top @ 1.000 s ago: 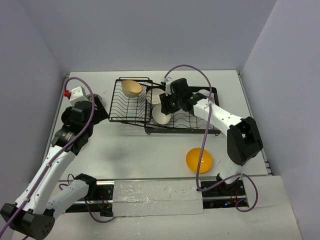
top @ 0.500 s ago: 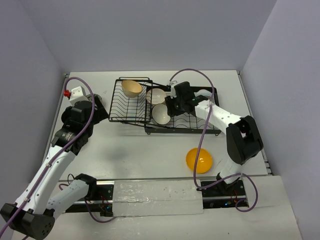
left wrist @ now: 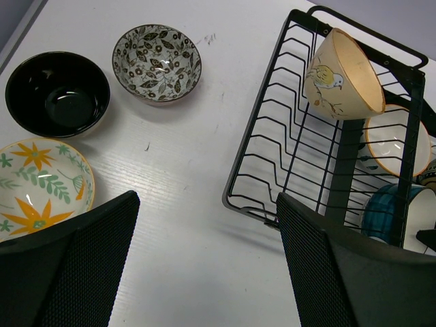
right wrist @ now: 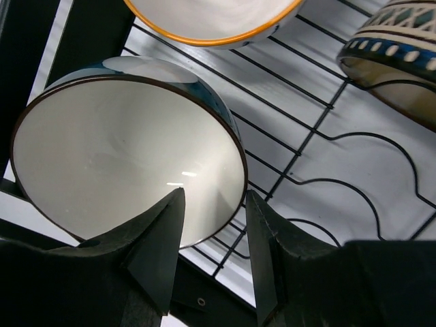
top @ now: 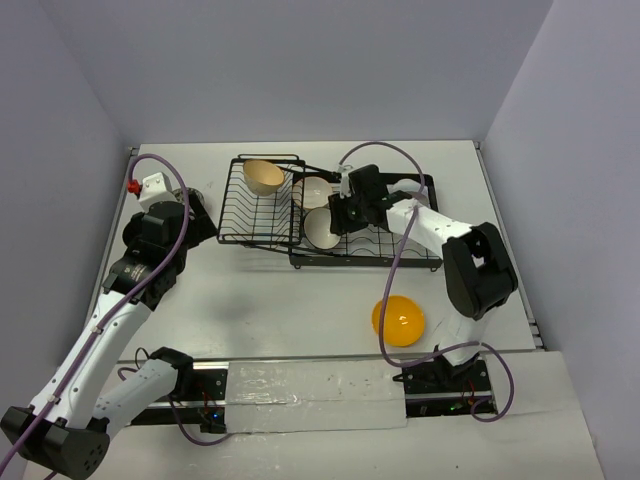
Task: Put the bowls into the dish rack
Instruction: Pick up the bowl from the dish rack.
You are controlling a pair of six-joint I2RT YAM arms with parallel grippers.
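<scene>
— Five bowls sit in the dish rack [top: 256, 241], three of them close under the right tool [right wrist: 212, 197]. Directly below it leans a white-lined bowl [right wrist: 129, 150] with a dark rim and blue outside.
— Is the tool holding it?
— No. It is part-way open, one finger on either side of the rim, and rack wire shows in the gap. Past its tips lies an orange-rimmed bowl [right wrist: 211, 17], and to their right is a cream-and-blue patterned bowl [right wrist: 402, 61].
— The fourth?
— A tan bird bowl [left wrist: 344, 75], tipped on the slotted tray section, ahead and right of the left tool [left wrist: 204, 266]. That tool gapes wide over bare bench [left wrist: 204, 170], holding nothing.
— Anything outside the rack?
— Ahead-left of the left tool are a glossy black bowl [left wrist: 58, 92] and a leaf-patterned bowl [left wrist: 157, 61]. A yellow flowered bowl [left wrist: 41, 184] is beside its left finger. An orange-yellow bowl [top: 398, 320] lies well behind the right tool. The bench is matte white, and pale lilac walls [top: 300, 70] surround it.
</scene>
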